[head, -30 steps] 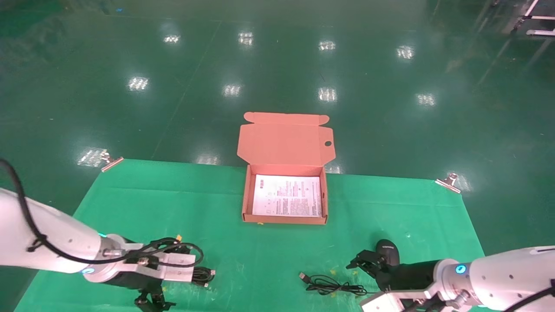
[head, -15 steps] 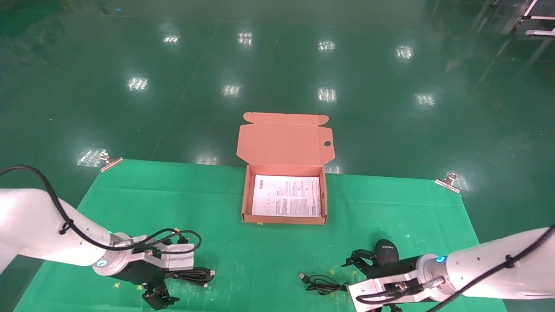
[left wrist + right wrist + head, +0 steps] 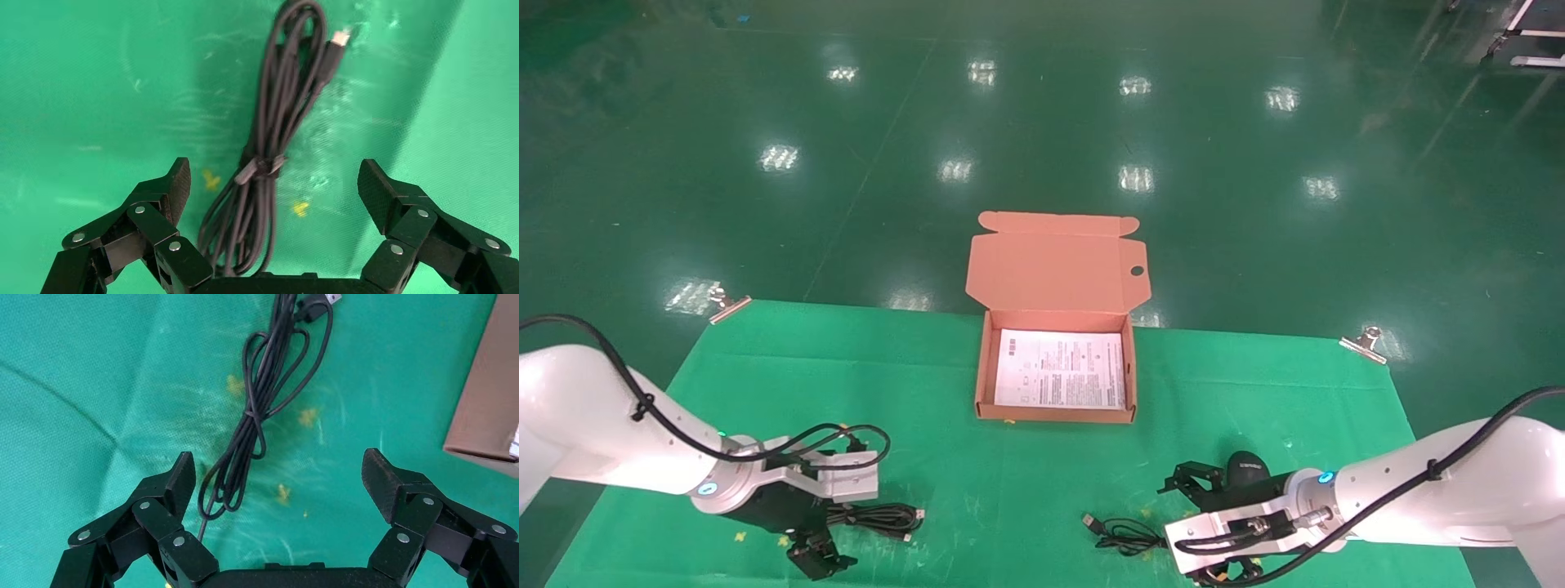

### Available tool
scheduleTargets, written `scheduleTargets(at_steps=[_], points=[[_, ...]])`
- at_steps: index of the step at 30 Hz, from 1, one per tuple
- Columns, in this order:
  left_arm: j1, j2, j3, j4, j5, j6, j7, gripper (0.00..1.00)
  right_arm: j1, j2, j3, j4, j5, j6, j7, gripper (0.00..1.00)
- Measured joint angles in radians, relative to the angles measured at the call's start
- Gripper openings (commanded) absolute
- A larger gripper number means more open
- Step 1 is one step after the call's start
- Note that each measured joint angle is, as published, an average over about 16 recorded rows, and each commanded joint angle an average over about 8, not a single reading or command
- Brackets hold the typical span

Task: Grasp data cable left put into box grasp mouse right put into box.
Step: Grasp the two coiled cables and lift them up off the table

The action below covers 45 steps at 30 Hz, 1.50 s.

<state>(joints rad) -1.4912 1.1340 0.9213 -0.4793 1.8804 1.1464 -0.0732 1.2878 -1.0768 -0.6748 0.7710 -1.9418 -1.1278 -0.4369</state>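
Both arms have swung inward — left gripper [image 3: 272, 184] gapes over the data cable [image 3: 269, 153], right gripper [image 3: 278, 478] spread wide above the mouse's cord [image 3: 257, 410]. Mouse [image 3: 1249, 469] beside it, box [image 3: 1054, 412] open mid-cloth.

Salmon-orange box [image 3: 1054, 269], white printed sheet [image 3: 1060, 369], black data cable [image 3: 272, 131], green cloth [image 3: 1254, 384]

Overhead lamps light the scene evenly and brightly; their glare repeats as white patches across the glossy floor [image 3: 1042, 122] in the upper frame. Shadows on the green cloth [image 3: 928, 392] are soft. Left wrist view appears slightly blurred near its top.
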Motion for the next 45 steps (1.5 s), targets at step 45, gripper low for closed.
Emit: scheduleTargets(at_steps=[45], points=[[-0.007,0.001,-0.008,0.03,-0.012,-0.003,0.018,0.0,-0.007,-0.005,0.001,-0.01,-0.003,0.025,-0.019,0.0]])
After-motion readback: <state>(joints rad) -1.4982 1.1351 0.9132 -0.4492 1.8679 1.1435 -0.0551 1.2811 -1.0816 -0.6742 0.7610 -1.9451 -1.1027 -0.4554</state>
